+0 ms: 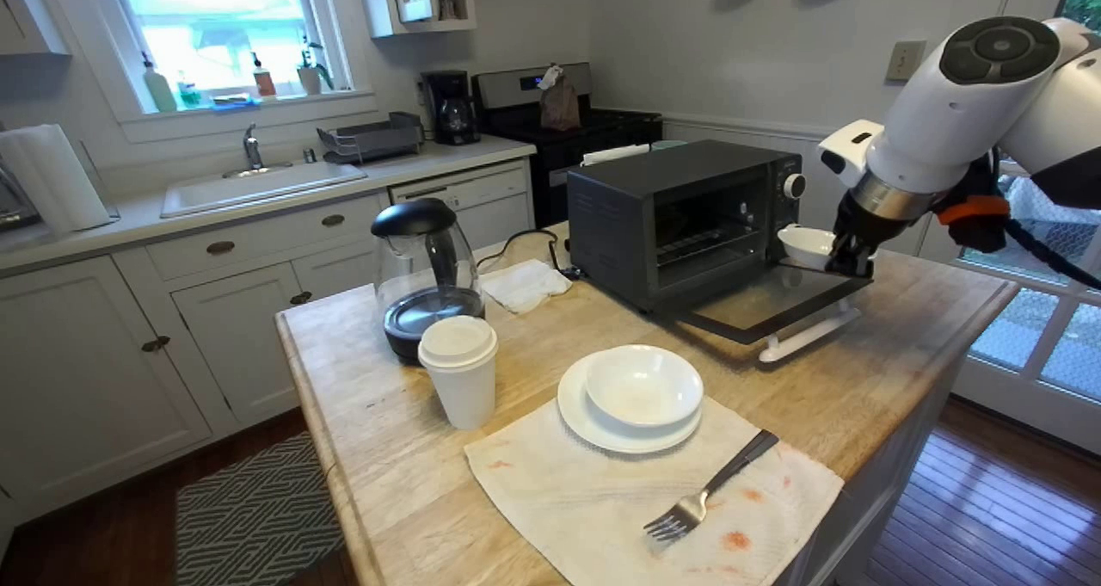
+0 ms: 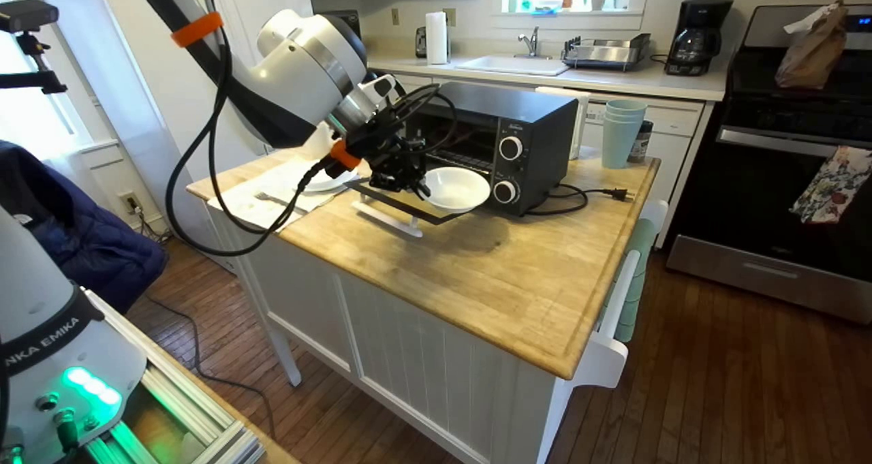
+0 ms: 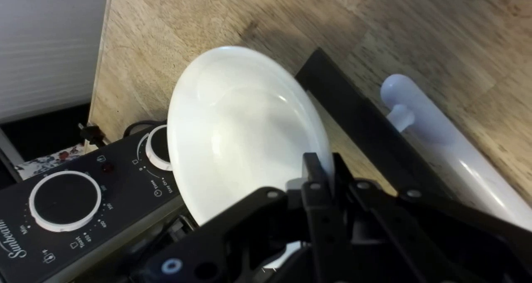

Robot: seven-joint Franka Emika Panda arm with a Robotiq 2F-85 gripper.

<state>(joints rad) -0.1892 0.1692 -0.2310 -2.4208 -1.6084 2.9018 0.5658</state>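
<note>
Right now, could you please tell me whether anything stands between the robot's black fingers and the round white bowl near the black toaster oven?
Nothing visible does: the black fingers are closed on the rim of the round white bowl, one inside, one outside.

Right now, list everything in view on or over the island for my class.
Oven: 1, black, on island
Mat: 1, stained cream, island's edge
Plate: 1, white, on mat
Lower bowl: 1, white, on plate
Fork: 1, silver and dark, on mat
Napkin: 1, white, by oven
Kettle: 1, clear and black, by napkin
Lidded cup: 1, white, beside kettle
Stacked cups: about 3, teal, island's corner
Jar: 1, dark, beside stacked cups
Cords: 2, black, at oven's ends
Unclear panel: 1, white, behind oven
Held bowl: 1, white, near oven door
Arm: 1, mostly white, over island
Claw: 1, black, pinching held bowl's rim
</note>
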